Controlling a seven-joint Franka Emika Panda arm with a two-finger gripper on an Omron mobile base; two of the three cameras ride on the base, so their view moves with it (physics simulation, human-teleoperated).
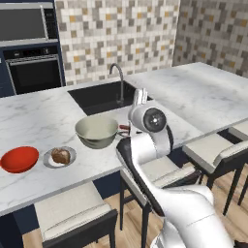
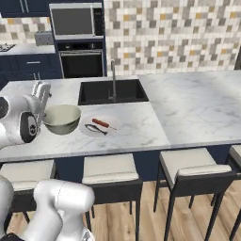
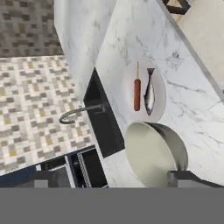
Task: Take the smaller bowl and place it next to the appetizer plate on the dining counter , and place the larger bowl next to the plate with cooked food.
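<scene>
Bowls: one red (image 1: 19, 159), one beige (image 1: 96, 131).

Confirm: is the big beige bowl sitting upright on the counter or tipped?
Upright. The larger bowl rests on its base on the dining counter, rim level and mouth facing up, beside the plate with the fish and sausage.

Bright, even, rendered light; soft faint shadows under the white grey-veined marble surface (image 1: 43, 121). Slightly soft, low-resolution pictures, no glare or edge distortion.
</scene>
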